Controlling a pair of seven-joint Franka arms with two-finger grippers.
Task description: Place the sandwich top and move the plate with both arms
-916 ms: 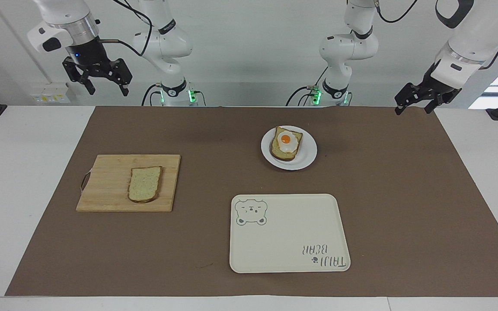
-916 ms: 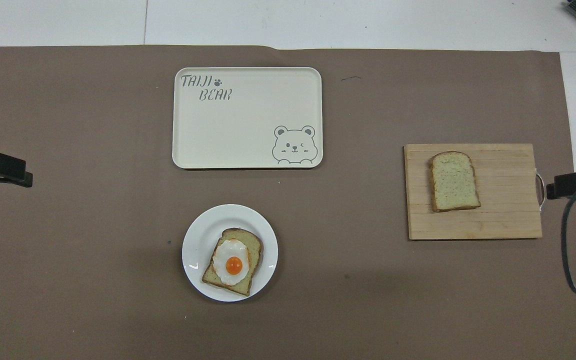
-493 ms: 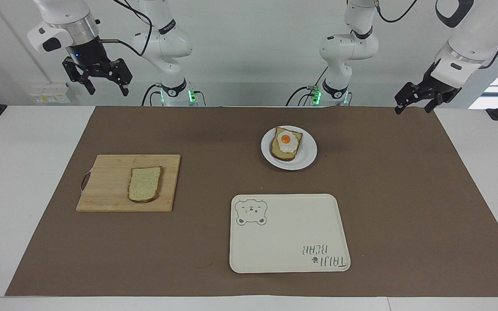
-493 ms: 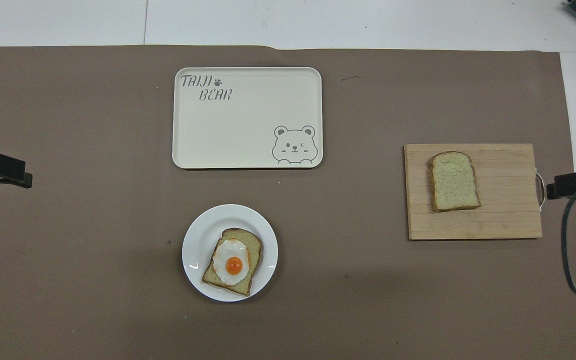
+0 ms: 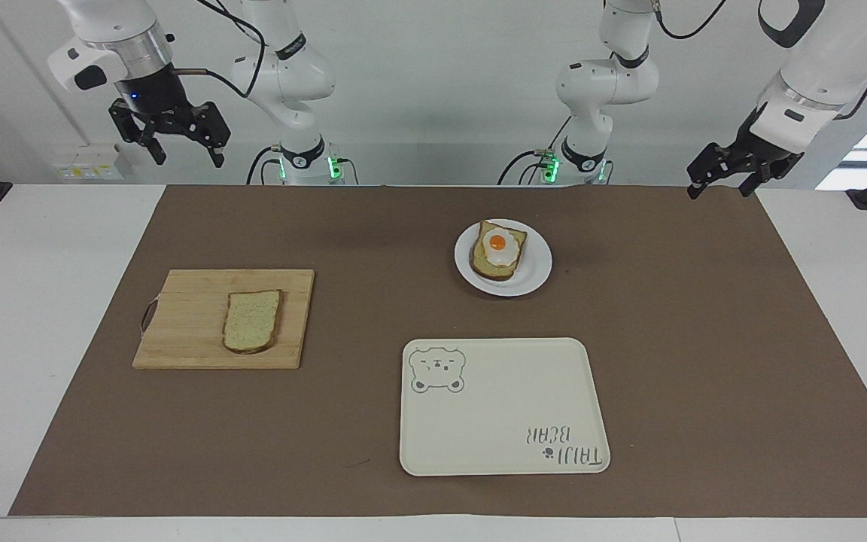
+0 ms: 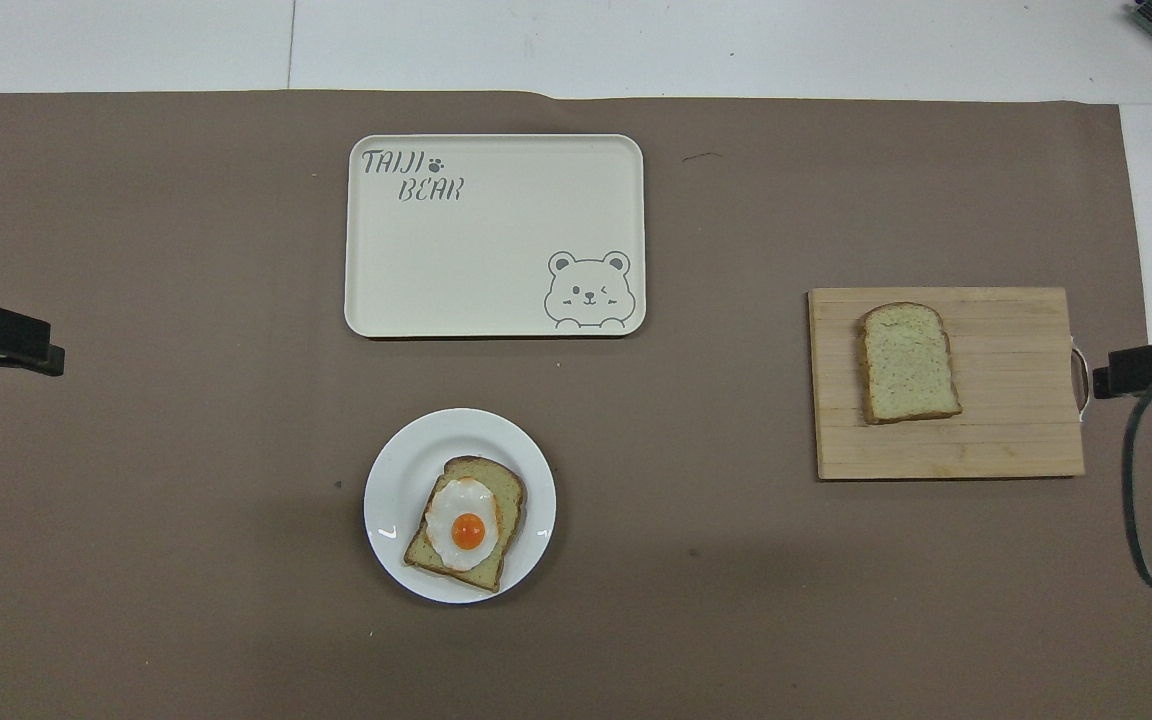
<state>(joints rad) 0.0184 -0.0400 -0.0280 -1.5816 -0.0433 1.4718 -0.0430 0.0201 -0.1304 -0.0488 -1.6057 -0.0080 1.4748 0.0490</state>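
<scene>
A bare slice of speckled bread, the sandwich top (image 5: pixel 252 321), is seen lying flat on a wooden cutting board (image 5: pixel 185 320) toward the right arm's end of the counter (image 5: pixel 42 301). The board rests on a brown mat (image 5: pixel 704 339) that covers most of the counter. The plate (image 5: pixel 535 275), small, round and white, is set on the mat closer to the robots than the board, toward the middle of the counter; a slice of bread with a fried egg (image 5: pixel 498 248) on top is carried on it. A cream rectangular tray (image 5: pixel 501 421) with a bear drawing and lettering is laid farther from the robots than the plate, apart from it, with nothing on it.

The right claw (image 5: pixel 185 154) is held high in the air over the right arm's end of the counter, about midway between front and back; its fingers are spread apart and nothing is gripped between them. The left claw (image 5: pixel 719 188) is held high over the mat's edge at the left arm's end, tilted downward, likewise spread and with nothing in its grip. Neither claw is in contact with the bread, the plate or the tray. In the overhead view the sandwich top (image 6: pixel 908 362) is shown near the middle of the board, and the plate (image 6: pixel 396 470) is well apart from it
</scene>
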